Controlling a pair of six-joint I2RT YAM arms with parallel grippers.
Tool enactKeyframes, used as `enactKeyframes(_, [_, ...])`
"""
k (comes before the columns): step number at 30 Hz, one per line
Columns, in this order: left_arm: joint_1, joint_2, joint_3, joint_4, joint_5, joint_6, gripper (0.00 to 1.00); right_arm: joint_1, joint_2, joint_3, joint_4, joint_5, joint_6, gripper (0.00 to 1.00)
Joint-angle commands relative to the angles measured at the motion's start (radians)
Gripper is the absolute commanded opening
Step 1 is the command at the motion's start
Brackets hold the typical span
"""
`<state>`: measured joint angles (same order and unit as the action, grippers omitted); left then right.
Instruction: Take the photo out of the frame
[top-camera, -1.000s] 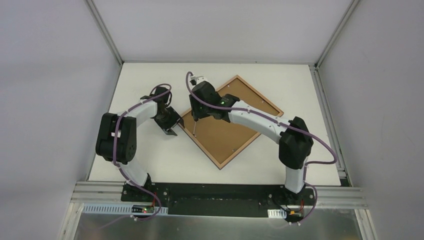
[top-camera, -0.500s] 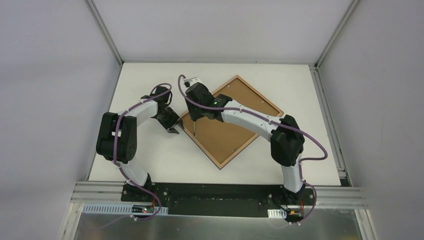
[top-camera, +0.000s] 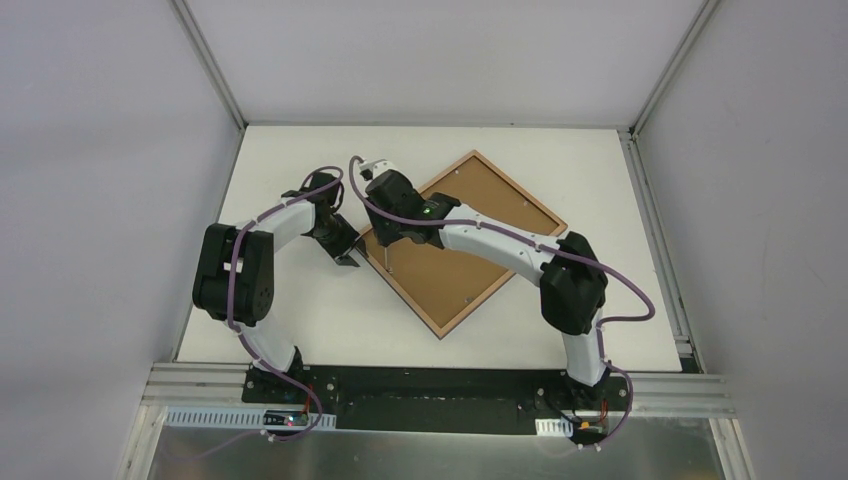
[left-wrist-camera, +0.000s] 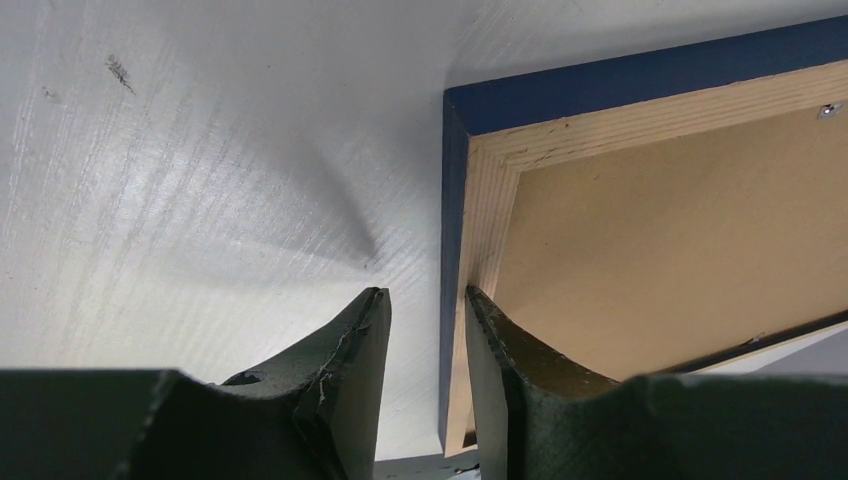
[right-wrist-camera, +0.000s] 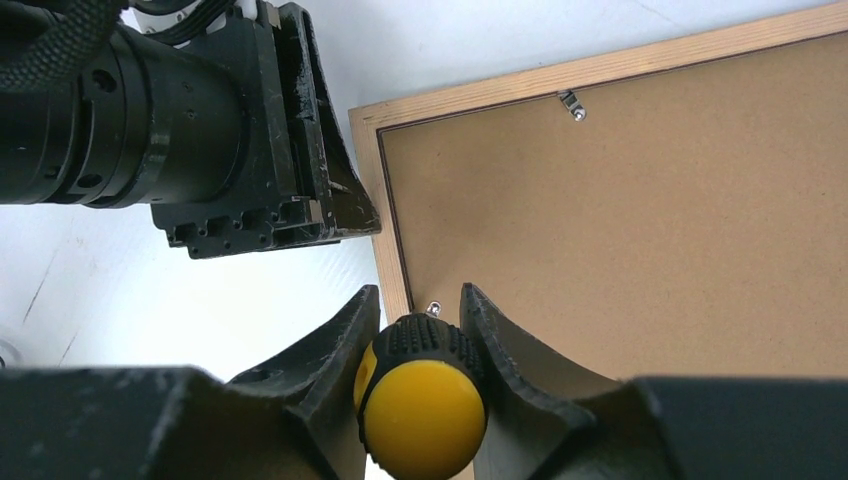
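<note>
The frame (top-camera: 441, 326) lies face down and turned like a diamond, its brown backing board (top-camera: 455, 270) up. In the left wrist view its dark-blue edge (left-wrist-camera: 600, 85) and wood-coloured back (left-wrist-camera: 487, 200) show. My left gripper (top-camera: 347, 258) (left-wrist-camera: 427, 295) is at the frame's left corner, with narrow-set jaws astride the rim. One finger lies on the wood and the other stands apart over the table. My right gripper (top-camera: 385, 238) (right-wrist-camera: 420, 295) is shut on a yellow-and-black screwdriver (right-wrist-camera: 425, 400). It points down at a small metal tab (right-wrist-camera: 434, 308) by the left rim. The photo is hidden.
Another metal tab (right-wrist-camera: 570, 102) sits on the backing near the upper rim. The left gripper's black body (right-wrist-camera: 250, 150) is close beside the screwdriver. The white table (top-camera: 300, 310) has grey walls at the back and sides.
My right arm has shifted a little to the left, carrying the screwdriver toward the frame's left rim. The left arm and the frame have not moved.
</note>
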<state>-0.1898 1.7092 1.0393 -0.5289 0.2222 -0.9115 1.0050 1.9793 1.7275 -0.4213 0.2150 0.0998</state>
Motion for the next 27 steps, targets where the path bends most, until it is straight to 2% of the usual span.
enactKeyframes(1, [0.000,0.028,-0.009,-0.036,-0.048,0.014,0.35,0.022,-0.029,-0.023,-0.007,-0.008,-0.057,0.00])
enactKeyframes(8, [0.002,0.035,-0.009,-0.046,-0.068,0.032,0.34,0.037,-0.060,-0.052,-0.045,0.067,-0.154,0.00])
enactKeyframes(22, [0.019,0.067,0.000,-0.073,-0.084,0.065,0.32,0.054,-0.083,-0.080,-0.068,0.166,-0.205,0.00])
enactKeyframes(27, [0.019,0.069,0.001,-0.076,-0.081,0.075,0.32,0.051,-0.103,-0.062,-0.085,0.120,-0.195,0.00])
